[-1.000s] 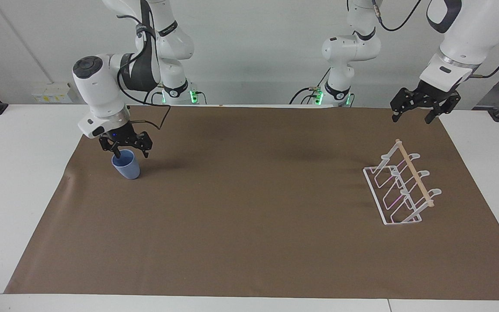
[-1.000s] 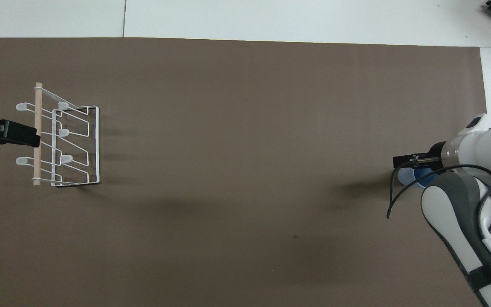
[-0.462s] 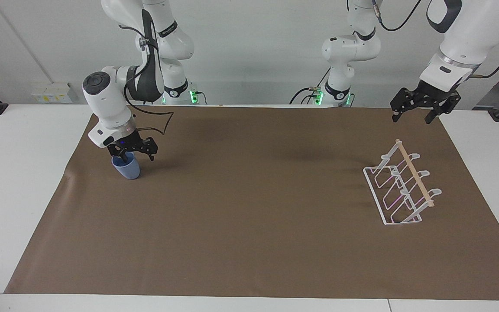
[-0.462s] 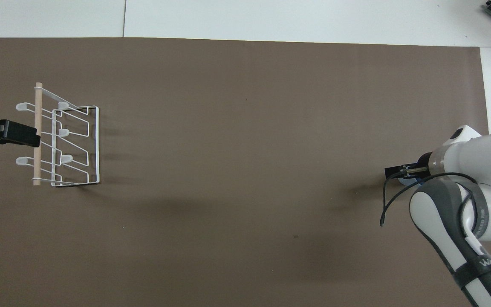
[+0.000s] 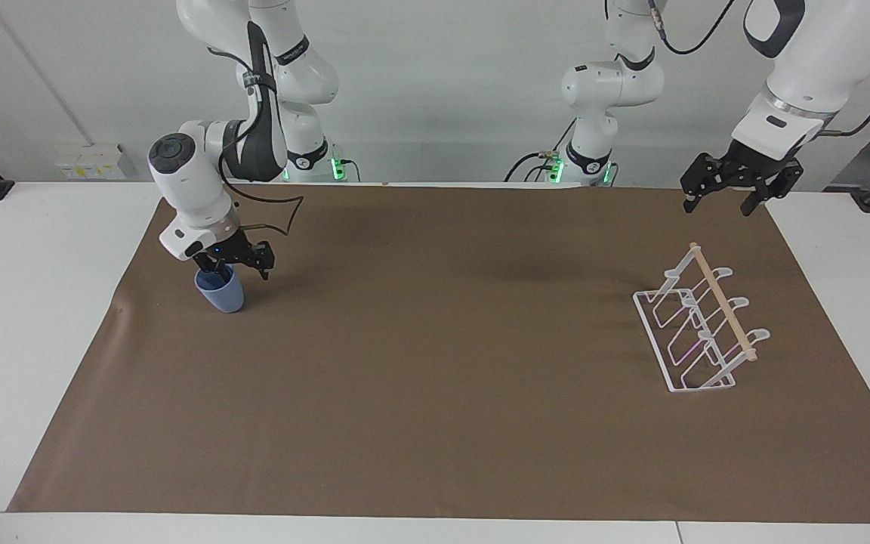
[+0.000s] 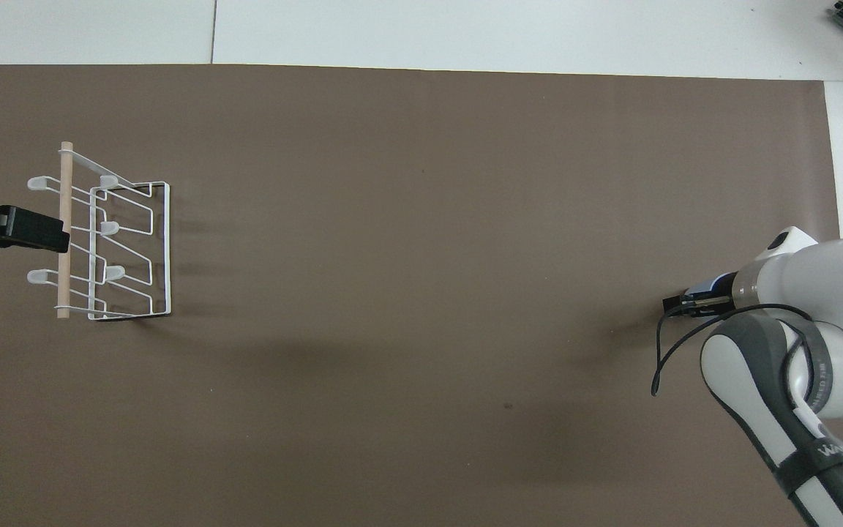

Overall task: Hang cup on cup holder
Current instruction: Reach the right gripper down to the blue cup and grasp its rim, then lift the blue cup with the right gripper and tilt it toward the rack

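- While my right gripper [image 5: 232, 266] sits at the cup [image 5: 220, 291] rim, I cannot tell whether its jaws pinch it; a weak hold may tip it.
- My left gripper [image 5: 737, 183] waits over the cup holder [image 5: 699, 329], jaws spread, holding nothing.

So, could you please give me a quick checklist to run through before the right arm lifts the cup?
1. Right gripper at the cup's rim: ok.
2. Grip closed on the cup wall: cannot tell.
3. Cup upright on the brown mat: ok.
4. Cup holder standing at the left arm's end, prongs bare: ok.
5. Left gripper waiting in the air, not touching the cup holder: ok.
6. Mat between cup and cup holder bare: ok.
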You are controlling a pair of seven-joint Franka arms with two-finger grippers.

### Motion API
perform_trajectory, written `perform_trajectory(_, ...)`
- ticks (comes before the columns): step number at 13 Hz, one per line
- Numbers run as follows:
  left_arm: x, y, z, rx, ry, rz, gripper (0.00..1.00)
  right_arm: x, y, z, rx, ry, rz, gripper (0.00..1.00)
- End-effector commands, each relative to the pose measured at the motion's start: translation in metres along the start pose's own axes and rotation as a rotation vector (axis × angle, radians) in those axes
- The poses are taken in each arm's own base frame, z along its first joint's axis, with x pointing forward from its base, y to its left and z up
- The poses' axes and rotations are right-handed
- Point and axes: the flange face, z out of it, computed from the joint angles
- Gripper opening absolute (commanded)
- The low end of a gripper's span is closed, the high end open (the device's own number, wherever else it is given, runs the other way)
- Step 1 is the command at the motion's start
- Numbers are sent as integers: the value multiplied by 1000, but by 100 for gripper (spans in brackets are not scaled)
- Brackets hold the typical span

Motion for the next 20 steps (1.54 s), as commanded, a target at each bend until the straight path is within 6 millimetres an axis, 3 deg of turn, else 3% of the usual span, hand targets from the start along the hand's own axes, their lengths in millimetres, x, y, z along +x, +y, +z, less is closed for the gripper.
perform_trajectory(1,-6,-2,0,13,-1,-2,100,2,5,-4,9,29,-8,0)
perform_trajectory(5,-6,-2,0,13,-1,-2,100,25,7,-22,7,69,-10,0)
perform_trajectory(8,-6,-2,0,13,-1,-2,100,54,-4,-85,4,141,-38,0)
perform_trajectory(10,-6,-2,0,13,-1,-2,100,68,-38,-127,112,187,-37,0)
perform_trajectory(11,-6,-2,0,13,-1,-2,100,71,-51,-137,195,194,-19,0)
perform_trajectory(16,-7,-10,0,13,-1,-19,100,65,-177,-154,629,192,7,0)
perform_trajectory(20,-10,1,5,14,-9,-8,100,53,-261,-188,903,186,-8,0)
